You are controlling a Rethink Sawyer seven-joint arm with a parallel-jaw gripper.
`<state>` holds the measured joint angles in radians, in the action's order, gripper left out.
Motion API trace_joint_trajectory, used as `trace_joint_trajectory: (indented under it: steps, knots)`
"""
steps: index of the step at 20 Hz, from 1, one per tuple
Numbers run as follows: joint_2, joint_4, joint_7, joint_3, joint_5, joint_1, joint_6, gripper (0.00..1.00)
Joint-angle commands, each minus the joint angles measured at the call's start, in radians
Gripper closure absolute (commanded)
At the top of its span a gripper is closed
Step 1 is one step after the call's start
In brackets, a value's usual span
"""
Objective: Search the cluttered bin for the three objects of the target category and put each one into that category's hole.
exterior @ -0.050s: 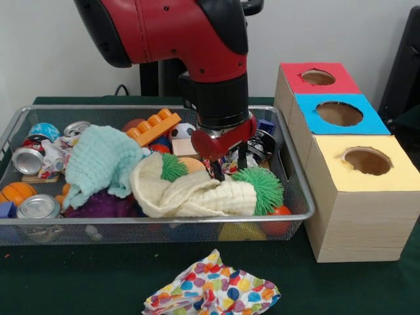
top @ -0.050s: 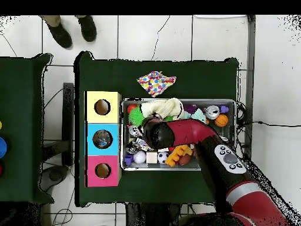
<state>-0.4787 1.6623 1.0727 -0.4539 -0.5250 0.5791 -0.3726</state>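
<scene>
My gripper [exterior @ -0.050s: 228, 167] hangs low inside the wire bin [exterior @ -0.050s: 157, 220], right of its middle. It is open, and its dark fingertips [exterior @ -0.050s: 216, 174] touch the top of a cream cloth [exterior @ -0.050s: 190, 193]. A large green spiky ball [exterior @ -0.050s: 262, 187] lies just right of the tips, a smaller one [exterior @ -0.050s: 174, 167] just left. A teal cloth [exterior @ -0.050s: 98, 161] is draped over the clutter to the left. A polka-dot cloth [exterior @ -0.050s: 213, 292] lies on the table in front of the bin. In the overhead view the arm [top @ -0.050s: 176, 132] hides the gripper over the bin [top @ -0.050s: 135, 168].
Three boxes with round holes stand right of the bin: red [exterior @ -0.050s: 318, 77], blue [exterior @ -0.050s: 339, 113], yellow [exterior @ -0.050s: 367, 161]. The bin also holds cans [exterior @ -0.050s: 27, 159], an orange toy brick [exterior @ -0.050s: 154, 126], a soccer ball [exterior @ -0.050s: 184, 131] and a basketball [exterior @ -0.050s: 16, 192]. A person's feet [top @ -0.050s: 70, 29] show beyond the table.
</scene>
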Motion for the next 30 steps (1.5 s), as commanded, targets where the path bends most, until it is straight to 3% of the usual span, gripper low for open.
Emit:
trace_joint_trajectory:
  steps: [1, 10, 17, 30]
  knots:
    - [0.051, -0.112, 0.075, -0.005, -0.016, -0.011, 0.003, 0.00]
    - [-0.003, -0.159, 0.068, 0.041, -0.035, -0.045, -0.039, 0.00]
    - [0.007, -0.197, 0.033, 0.045, -0.053, -0.048, -0.044, 0.00]
    - [0.030, -0.315, -0.158, -0.027, -0.109, 0.041, -0.131, 0.00]
